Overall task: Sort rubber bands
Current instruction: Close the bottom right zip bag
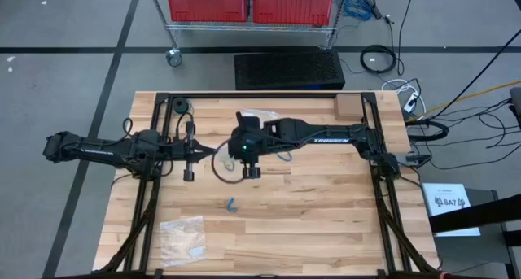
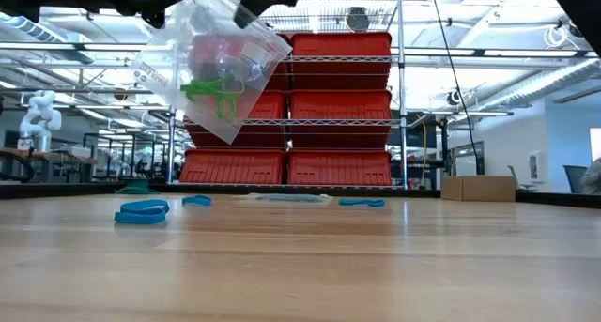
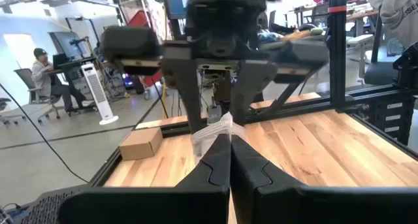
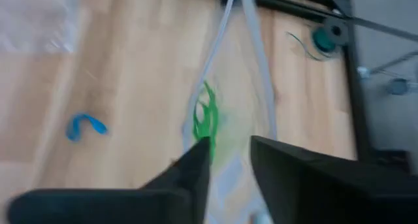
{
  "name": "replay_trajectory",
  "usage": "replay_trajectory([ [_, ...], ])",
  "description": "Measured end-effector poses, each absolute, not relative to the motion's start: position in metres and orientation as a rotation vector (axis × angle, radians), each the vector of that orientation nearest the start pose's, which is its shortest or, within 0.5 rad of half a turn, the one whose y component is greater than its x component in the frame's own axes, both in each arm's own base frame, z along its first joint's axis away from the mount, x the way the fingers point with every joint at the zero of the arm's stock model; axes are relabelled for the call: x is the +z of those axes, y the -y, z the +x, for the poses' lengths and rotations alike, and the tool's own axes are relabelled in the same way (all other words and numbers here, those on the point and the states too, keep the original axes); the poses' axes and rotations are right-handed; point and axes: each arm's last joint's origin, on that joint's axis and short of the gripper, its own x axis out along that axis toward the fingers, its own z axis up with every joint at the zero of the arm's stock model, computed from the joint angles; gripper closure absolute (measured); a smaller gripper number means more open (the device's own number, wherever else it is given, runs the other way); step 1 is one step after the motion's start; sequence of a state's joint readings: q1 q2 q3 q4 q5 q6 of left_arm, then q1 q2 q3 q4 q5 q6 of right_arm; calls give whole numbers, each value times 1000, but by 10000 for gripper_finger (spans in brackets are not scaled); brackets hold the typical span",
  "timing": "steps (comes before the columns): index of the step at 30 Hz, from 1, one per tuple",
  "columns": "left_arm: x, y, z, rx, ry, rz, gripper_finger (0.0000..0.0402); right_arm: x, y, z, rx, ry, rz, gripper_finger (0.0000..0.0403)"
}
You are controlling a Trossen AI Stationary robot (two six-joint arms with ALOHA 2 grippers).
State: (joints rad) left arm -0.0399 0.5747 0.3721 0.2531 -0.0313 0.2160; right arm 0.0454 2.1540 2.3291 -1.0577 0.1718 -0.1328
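Green rubber bands [image 2: 217, 94] are hanging bunched inside a clear plastic bag [image 2: 214, 61] held up above the table. Blue rubber bands are lying flat on the wooden tabletop [image 2: 310, 266]: one loose loop [image 2: 143, 210] nearest, a smaller one [image 2: 196, 200] just behind it, and another [image 2: 362, 203] farther off to the side.

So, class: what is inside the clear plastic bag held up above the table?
Green rubber bands show through the clear bag. An exact count is impossible, since the bands overlap.

Left gripper [image 1: 190, 151] jaws closed, right gripper [image 1: 247, 157] closing
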Motion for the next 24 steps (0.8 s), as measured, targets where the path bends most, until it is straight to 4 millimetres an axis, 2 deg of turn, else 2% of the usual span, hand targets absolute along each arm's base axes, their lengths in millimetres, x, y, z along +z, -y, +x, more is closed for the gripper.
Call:
replay_trajectory([
  [4,261,5,147,-2,50,215,401,350,-27,453,-94,-926,-321,380],
  [5,261,5,147,0,49,215,401,350,-29,452,-86,-934,-324,390],
  [10,258,4,147,40,10,215,401,349,-40,435,-92,-1050,-292,402],
  [14,255,3,149,77,-23,217,401,337,-56,432,-107,-1099,-328,403],
  [19,251,2,154,94,-54,219,401,309,-65,428,-98,-1138,-317,403],
  [24,252,2,157,94,-65,220,401,269,-64,409,-72,-1024,-192,403],
])
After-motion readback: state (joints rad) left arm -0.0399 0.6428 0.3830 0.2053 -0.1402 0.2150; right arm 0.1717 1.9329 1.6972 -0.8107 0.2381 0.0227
